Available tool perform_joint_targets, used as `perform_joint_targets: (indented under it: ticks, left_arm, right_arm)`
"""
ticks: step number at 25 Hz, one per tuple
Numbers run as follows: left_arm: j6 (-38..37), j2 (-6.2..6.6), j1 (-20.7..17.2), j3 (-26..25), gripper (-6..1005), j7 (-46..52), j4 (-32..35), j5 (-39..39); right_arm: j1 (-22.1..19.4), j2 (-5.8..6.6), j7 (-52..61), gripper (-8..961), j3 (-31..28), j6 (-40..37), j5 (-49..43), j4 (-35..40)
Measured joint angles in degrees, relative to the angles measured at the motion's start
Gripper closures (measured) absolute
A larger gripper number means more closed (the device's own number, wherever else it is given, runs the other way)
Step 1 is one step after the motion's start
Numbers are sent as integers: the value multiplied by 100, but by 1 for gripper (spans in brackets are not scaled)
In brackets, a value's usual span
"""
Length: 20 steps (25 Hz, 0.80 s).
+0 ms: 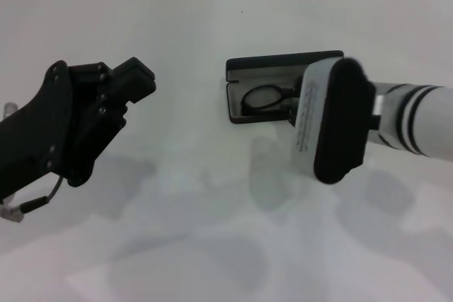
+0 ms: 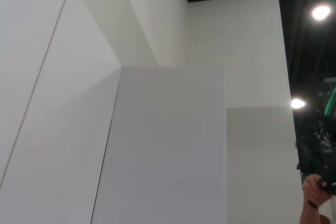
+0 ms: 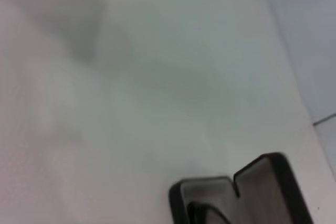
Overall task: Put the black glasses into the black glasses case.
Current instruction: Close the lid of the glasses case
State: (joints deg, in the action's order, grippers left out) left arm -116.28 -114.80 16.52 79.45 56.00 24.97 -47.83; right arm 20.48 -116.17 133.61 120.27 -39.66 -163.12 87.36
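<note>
On the white table [image 1: 212,47], toward one o'clock in your head view, the black glasses case [image 1: 262,68] lies open, long axis left to right, lid standing along its far edge. Inside it, the black glasses [image 1: 263,97] show one round lens; the right arm's wrist hides the rest. Your right wrist view catches only a corner of the case. You cannot tell the right gripper's finger state, but your left one is shut: the left gripper [image 1: 131,83] hovers at nine o'clock.

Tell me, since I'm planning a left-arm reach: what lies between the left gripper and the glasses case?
Only bare white table; the head view shows nothing between the left gripper and the open black glasses case.
</note>
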Motion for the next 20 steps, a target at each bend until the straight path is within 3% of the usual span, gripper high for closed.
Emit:
perform_joint_targets:
  ticks: [5, 8, 11, 16, 20]
  left_arm:
    - [33, 112, 49, -61, 949, 2, 30, 0]
    - [279, 187, 351, -281, 949, 113, -36, -88]
    - [786, 285, 879, -430, 949, 402, -15, -375]
    - [1921, 427, 1850, -471, 947, 985, 63, -1026]
    - [3090, 376, 2452, -474, 941, 1330, 66, -1691]
  right_arm:
    - [-390, 43, 128, 759, -506, -510, 1212, 695]
    - [-827, 88, 30, 755, -1129, -1027, 2351, 1190]
    - [-1330, 115, -538, 752, -1948, -1622, 3376, 1418]
    - [-1796, 133, -1851, 747, -3627, -3071, 5124, 1076]
    - [-2010, 122, -2849, 742, -5071, -4405, 5842, 312]
